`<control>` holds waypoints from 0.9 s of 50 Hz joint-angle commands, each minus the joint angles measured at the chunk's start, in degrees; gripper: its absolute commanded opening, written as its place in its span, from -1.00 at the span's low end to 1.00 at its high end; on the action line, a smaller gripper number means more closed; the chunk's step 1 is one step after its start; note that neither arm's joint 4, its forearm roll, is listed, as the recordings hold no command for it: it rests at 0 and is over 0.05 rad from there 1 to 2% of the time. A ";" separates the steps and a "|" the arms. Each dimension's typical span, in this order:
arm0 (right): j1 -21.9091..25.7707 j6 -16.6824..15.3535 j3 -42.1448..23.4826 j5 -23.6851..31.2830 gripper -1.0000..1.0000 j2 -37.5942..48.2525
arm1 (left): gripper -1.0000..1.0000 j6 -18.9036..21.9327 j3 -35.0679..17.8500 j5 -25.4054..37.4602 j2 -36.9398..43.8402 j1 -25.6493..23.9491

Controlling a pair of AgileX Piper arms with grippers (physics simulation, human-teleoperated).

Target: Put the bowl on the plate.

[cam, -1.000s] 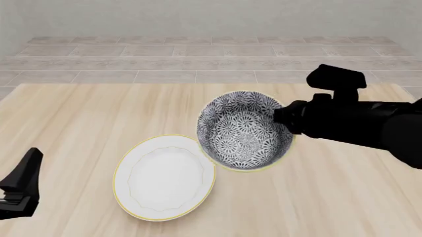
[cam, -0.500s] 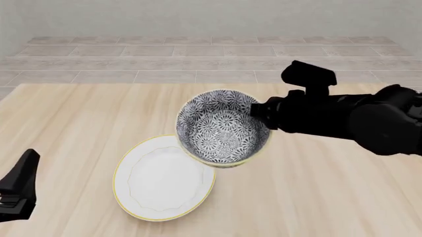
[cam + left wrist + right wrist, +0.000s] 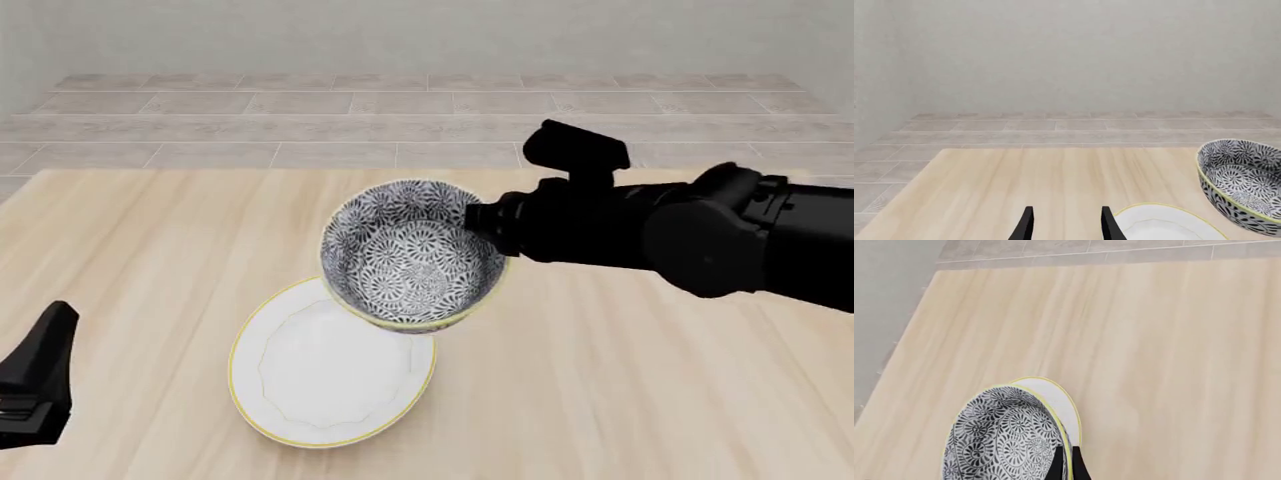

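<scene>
1. The bowl (image 3: 411, 258) was held clear of the counter (image 3: 160, 250) by its right-hand rim, tilted slightly, with its near edge overlapping the far right part of the plate (image 3: 314, 375) in the front view.
2. The right gripper (image 3: 483, 226) was clamped on the bowl's rim, one finger inside and one outside, as the right wrist view showed.
3. Over the last second the bowl had been carried leftward and toward the plate; a second earlier it was beside the plate's right edge, barely overlapping it.
4. The plate had not moved and lay flat on the counter.
5. The left gripper (image 3: 1066, 225) was parked near the counter's front left, its fingers apart and holding nothing.
6. It was judged that transport was nearly complete; further leftward centring and lowering remained before release.
</scene>
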 commanded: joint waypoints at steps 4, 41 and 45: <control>1.58 1.17 -2.33 -1.66 -1.00 3.42 | 1.00 0.08 -0.03 -0.84 0.67 0.02; 4.86 3.02 -5.47 -5.24 -1.00 10.57 | 1.00 -0.12 -0.54 1.51 -1.55 -0.03; 4.86 3.36 -6.19 -5.34 -1.00 11.24 | 1.00 -0.11 -0.54 1.62 -1.70 -0.05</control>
